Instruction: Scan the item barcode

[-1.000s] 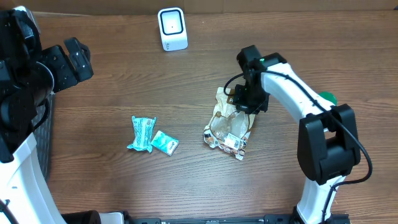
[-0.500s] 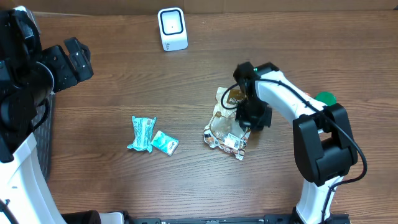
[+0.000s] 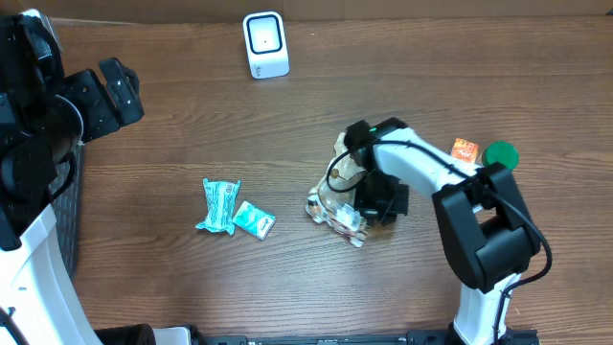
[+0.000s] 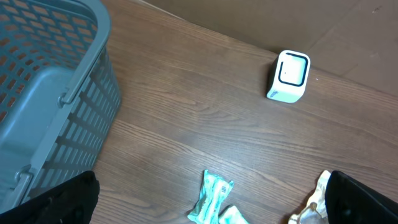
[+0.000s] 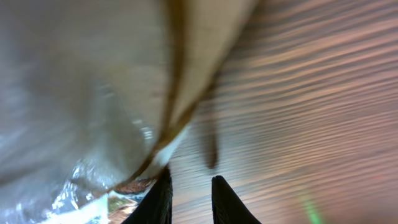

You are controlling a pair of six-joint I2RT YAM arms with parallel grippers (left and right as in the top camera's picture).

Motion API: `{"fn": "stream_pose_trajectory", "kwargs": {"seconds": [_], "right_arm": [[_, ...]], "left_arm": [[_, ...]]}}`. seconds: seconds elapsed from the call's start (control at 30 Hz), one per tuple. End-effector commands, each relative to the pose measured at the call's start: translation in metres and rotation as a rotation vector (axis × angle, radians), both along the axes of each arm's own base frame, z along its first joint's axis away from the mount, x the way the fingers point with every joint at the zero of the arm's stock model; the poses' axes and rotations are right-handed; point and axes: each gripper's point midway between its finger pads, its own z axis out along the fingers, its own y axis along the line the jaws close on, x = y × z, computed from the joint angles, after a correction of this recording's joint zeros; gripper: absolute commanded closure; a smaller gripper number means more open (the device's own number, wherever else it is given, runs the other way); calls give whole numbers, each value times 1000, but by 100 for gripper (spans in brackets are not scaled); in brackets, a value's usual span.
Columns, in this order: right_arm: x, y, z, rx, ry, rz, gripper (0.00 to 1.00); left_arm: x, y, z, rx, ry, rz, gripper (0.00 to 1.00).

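Wood-grain bench [image 3: 172, 144]: brown planked surface that carries every loose item.
Snack bag [image 3: 337, 187]: crinkled pouch, part clear film and part brown print. It lies flat a little to the right of the bench centre. Its printed end points to the far edge, and the print is too small to read.
Right hand [image 5: 191, 202]: lowered to bench level at the side of the Snack bag that faces the right edge. The fingers are almost closed, with only a slim gap. Only wood shows between the tips, and bag film lies against the outer face of one finger. The wrist view is blurred.
Left hand [image 3: 113, 91]: raised above the left edge, fingers spread fully apart, holding nothing.
Scanner [image 3: 265, 43]: white unit standing near the far edge, well apart from the Snack bag.
Teal packets [image 3: 233, 211]: two, touching, between the Snack bag and the left edge.
Basket [image 4: 43, 93]: grey-blue, slatted, at the left edge.
Orange packet [image 3: 465, 149]: near the right edge, just beside the Green disc [image 3: 500, 154].
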Motion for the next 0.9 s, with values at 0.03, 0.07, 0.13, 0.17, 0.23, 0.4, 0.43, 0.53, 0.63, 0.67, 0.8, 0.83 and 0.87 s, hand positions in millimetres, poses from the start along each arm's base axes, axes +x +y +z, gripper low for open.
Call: {"fn": "stream_pose_trajectory", "kwargs": {"seconds": [0.03,0.07,0.13,0.17,0.23,0.4,0.43,0.53,0.63,0.67,0.8,0.83,0.87], "right_arm": [[-4,47,-7,91,-58,94,80],[-1,53,-6,103,-76,112,80],[6,63,-1,127,-103,143,80],[12,68,2,140,-123,145,78],[26,82,9,188,-169,154,76],[64,143,25,475,-315,196,76],[73,153,29,520,-356,201,76],[93,168,39,575,-448,213,76],[126,158,67,584,-517,217,76],[135,151,75,578,-534,208,76],[177,107,91,485,-628,140,76],[188,91,91,450,-652,113,76],[196,77,89,415,-669,90,76]], "left_arm": [[0,3,3,1,-11,17,0],[0,3,3,1,-11,17,0],[0,3,3,1,-11,17,0],[0,3,3,1,-11,17,1],[0,3,3,1,-11,17,1],[0,3,3,1,-11,17,1],[0,3,3,1,-11,17,1],[0,3,3,1,-11,17,0],[0,3,3,1,-11,17,0],[0,3,3,1,-11,17,0],[0,3,3,1,-11,17,1],[0,3,3,1,-11,17,0],[0,3,3,1,-11,17,1]]}}
